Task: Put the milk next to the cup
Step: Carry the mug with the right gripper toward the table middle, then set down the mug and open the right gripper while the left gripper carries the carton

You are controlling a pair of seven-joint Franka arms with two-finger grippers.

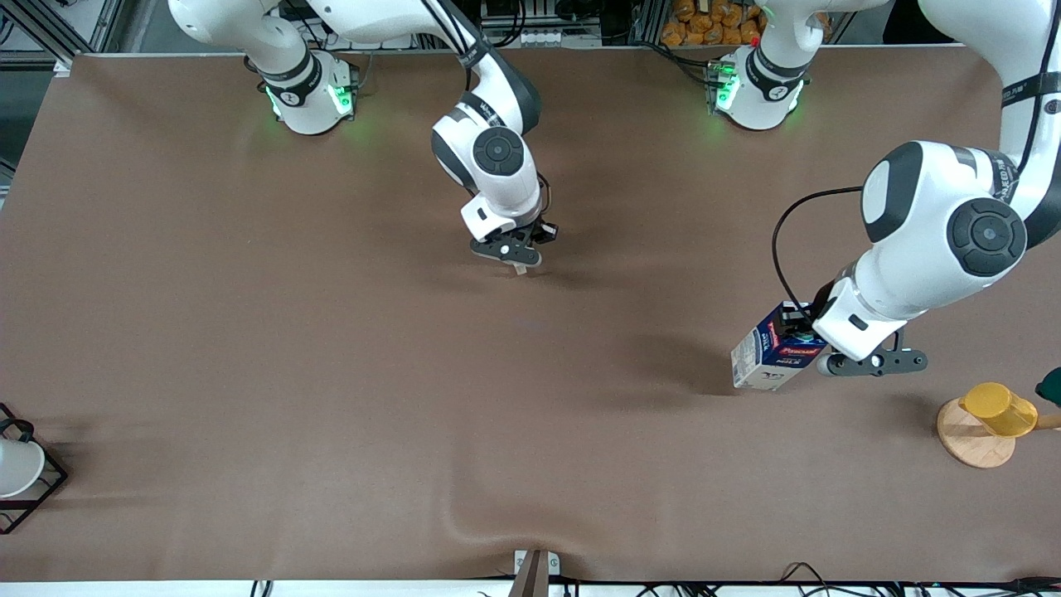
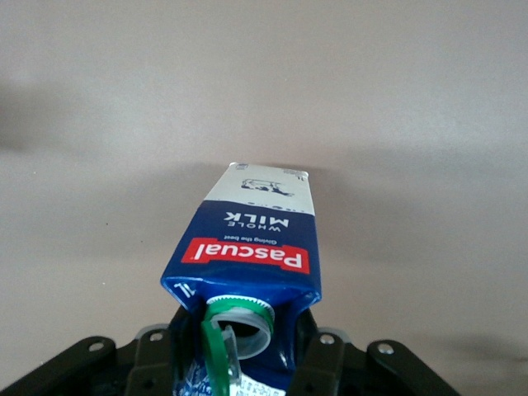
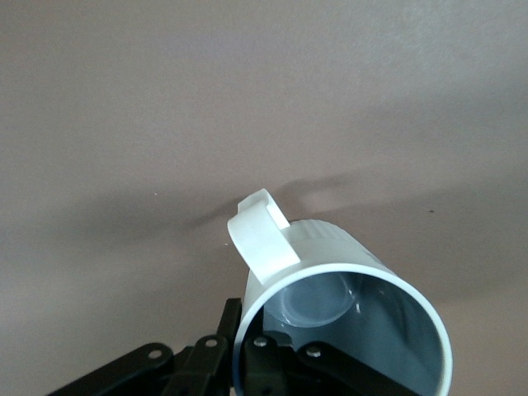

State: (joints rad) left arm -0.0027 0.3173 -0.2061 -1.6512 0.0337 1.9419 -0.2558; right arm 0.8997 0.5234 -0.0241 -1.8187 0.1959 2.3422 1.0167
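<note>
My left gripper [image 1: 816, 336] is shut on the gable top of the milk [image 1: 771, 352], a dark-blue and white carton with a red band. It holds the carton about upright over the table toward the left arm's end. In the left wrist view the milk [image 2: 252, 239] shows its green cap ring with the flap open, between my gripper's [image 2: 247, 355] black fingers. My right gripper [image 1: 518, 253] is shut on the rim of the off-white cup [image 3: 330, 264], one finger inside and one outside, over the middle of the table. In the front view the hand hides all but a sliver of the cup [image 1: 520, 268].
A yellow cup [image 1: 999, 408] stands on a wooden disc [image 1: 970, 444] at the left arm's end, with a dark green object [image 1: 1051, 385] beside it. A white cup in a black wire rack [image 1: 33, 489] sits at the right arm's end. The brown table cover [image 1: 331, 332] has a wrinkle near the front edge.
</note>
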